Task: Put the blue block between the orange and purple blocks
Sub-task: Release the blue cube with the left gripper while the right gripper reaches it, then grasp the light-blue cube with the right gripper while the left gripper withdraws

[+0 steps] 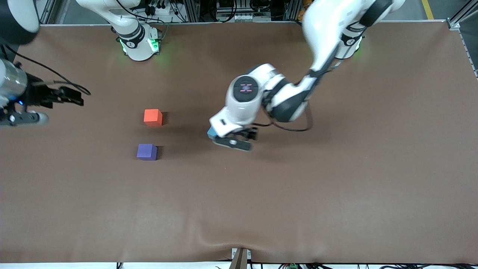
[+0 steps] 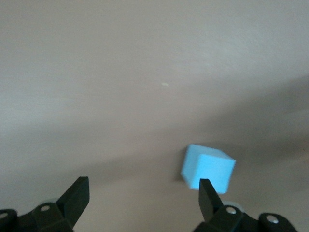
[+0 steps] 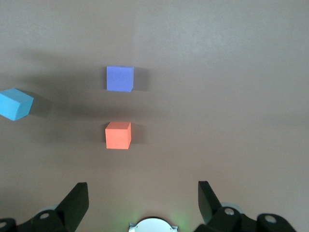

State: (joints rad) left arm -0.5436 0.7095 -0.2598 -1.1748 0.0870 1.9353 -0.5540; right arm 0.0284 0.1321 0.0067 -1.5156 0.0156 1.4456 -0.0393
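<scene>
The light sky-blue block (image 1: 211, 131) lies on the brown table (image 1: 336, 186), mostly hidden under the left hand in the front view. My left gripper (image 1: 227, 139) is well above the table, over the block's area. In the left wrist view the gripper (image 2: 143, 183) is open and empty, and the blue block (image 2: 208, 166) sits just past one fingertip (image 2: 207, 193), not between the jaws. The orange block (image 1: 153, 117) and the purple block (image 1: 147, 152) lie toward the right arm's end, the purple one nearer the front camera, with a gap between them. My right gripper (image 1: 63, 96) waits open and raised at that end.
The right wrist view shows the purple block (image 3: 119, 78), the orange block (image 3: 118, 135) and the blue block (image 3: 15, 104) below the open right gripper (image 3: 142, 186). The right arm's base (image 1: 139, 43) stands at the table's back edge.
</scene>
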